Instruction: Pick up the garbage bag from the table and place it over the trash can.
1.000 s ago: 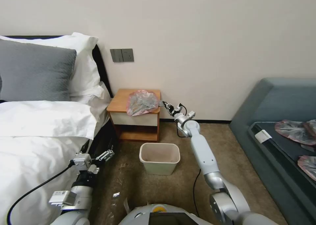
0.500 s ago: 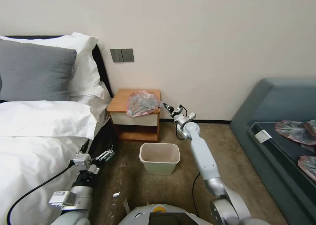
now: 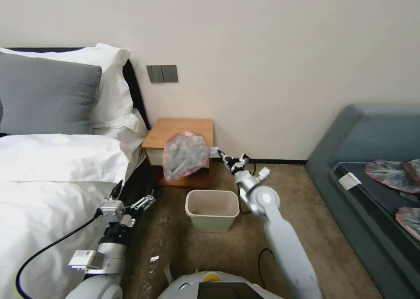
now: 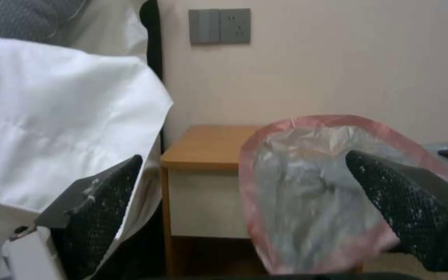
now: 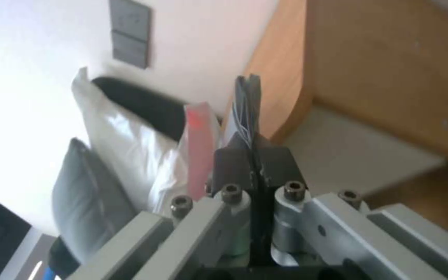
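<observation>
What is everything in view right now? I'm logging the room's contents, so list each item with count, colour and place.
garbage bag: one, grey with pink rim, hanging from the right gripper in front of the table
table: one, orange-brown top, by the wall
trash can: one, beige-white, on the carpet
bed: one, white linen, grey pillow
wall switches: grey
sofa: one, blue-grey
spare bags: grey-pink, on sofa
right gripper: pinching the garbage bag's edge
left gripper: open, beside the bed
</observation>
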`<state>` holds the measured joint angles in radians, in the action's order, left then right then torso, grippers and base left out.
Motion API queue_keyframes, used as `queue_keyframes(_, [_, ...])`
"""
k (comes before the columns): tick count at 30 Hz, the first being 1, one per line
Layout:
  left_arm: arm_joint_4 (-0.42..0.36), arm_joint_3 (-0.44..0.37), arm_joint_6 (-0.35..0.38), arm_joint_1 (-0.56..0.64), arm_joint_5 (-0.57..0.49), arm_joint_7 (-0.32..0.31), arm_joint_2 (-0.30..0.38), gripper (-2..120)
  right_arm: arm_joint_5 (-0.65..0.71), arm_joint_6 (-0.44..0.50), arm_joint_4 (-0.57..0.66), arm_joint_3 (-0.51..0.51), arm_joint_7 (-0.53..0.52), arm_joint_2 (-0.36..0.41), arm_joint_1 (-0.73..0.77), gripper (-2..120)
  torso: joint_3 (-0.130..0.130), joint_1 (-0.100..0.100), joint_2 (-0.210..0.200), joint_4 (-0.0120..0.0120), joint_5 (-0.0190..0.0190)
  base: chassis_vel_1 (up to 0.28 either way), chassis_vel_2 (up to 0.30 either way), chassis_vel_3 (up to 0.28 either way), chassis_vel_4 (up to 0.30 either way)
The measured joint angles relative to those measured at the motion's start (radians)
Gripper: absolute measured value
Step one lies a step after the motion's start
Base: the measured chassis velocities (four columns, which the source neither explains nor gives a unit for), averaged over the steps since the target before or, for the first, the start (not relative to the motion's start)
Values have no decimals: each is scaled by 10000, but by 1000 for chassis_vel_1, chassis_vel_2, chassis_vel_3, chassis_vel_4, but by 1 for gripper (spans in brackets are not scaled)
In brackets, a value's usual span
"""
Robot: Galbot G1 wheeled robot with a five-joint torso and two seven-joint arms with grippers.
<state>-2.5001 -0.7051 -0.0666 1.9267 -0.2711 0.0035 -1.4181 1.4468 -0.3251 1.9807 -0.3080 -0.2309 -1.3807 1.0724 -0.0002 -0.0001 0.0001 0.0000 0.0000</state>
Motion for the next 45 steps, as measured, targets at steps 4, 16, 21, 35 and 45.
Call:
queue_keyframes(4, [0,72,0,-296,-226,-4,101,100,-202,359,1064,268,-441,178,1302,0,0,0,0,0,4,0,0,0,0])
queue_keyframes(16, [0,10,32,-1046,-1074,-94,432,100,-2528,711,1651,361,-138,1040,3475,0,1,0,0,-1,1,0,0,0,0])
queue_keyframes(21, [1,-59,41,-1160,-1304,-122,569,100,-2747,672,1653,354,-209,990,3545,0,1,0,0,1,0,0,0,0,0])
queue_keyframes(35, [64,131,195,-1426,-1405,-125,578,100,-3157,267,1852,-199,105,854,4565,0,2,0,0,-1,0,0,0,0,0])
queue_keyframes(45, [86,99,251,-1364,-1336,-155,516,100,-2902,-78,2216,-837,-351,861,4925,37,2,0,0,1,1,0,0,0,0])
